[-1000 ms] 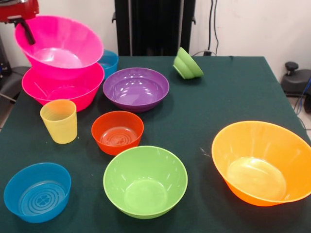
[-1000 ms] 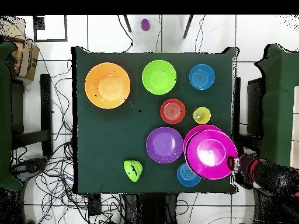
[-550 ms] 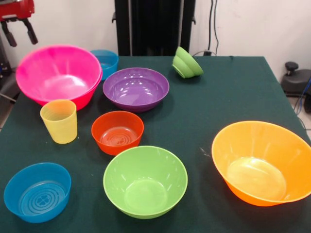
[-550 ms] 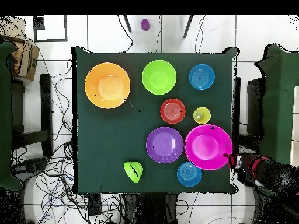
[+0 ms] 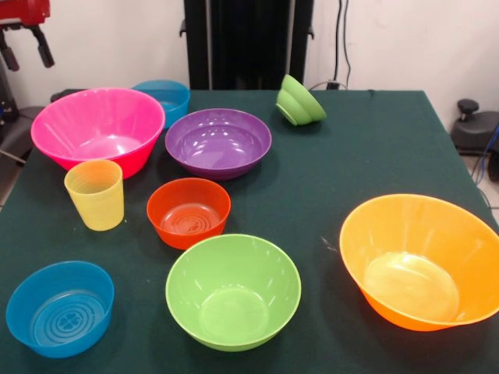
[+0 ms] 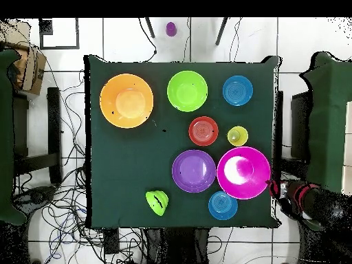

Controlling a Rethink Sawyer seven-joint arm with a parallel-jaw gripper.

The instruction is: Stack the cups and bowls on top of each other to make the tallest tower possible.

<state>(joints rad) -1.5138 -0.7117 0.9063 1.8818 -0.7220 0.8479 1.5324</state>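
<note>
The big pink bowls point(image 5: 97, 128) point(image 6: 243, 172) sit nested as one low pile at the table's left in the front view. My gripper point(image 5: 25, 53) point(image 6: 276, 188) hangs open and empty above and to the left of that pile, clear of its rim. The ribbed yellow cup point(image 5: 95, 195) point(image 6: 238, 135) stands upright just in front of the pink pile. Alone on the cloth stand the purple bowl point(image 5: 218, 142), red-orange bowl point(image 5: 189, 212), large lime bowl point(image 5: 232, 290), orange bowl point(image 5: 421, 261) and near blue bowl point(image 5: 61, 308).
A second blue bowl point(image 5: 164, 97) stands behind the pink pile, partly hidden by it. A small lime bowl point(image 5: 300, 101) lies tipped on its side near the far edge. The green table point(image 5: 366, 156) ends just left of the pink pile.
The upper pink bowl, held tilted a second ago, was let go and has settled into the lower one. My gripper opened and drew up and away from the rim.
</note>
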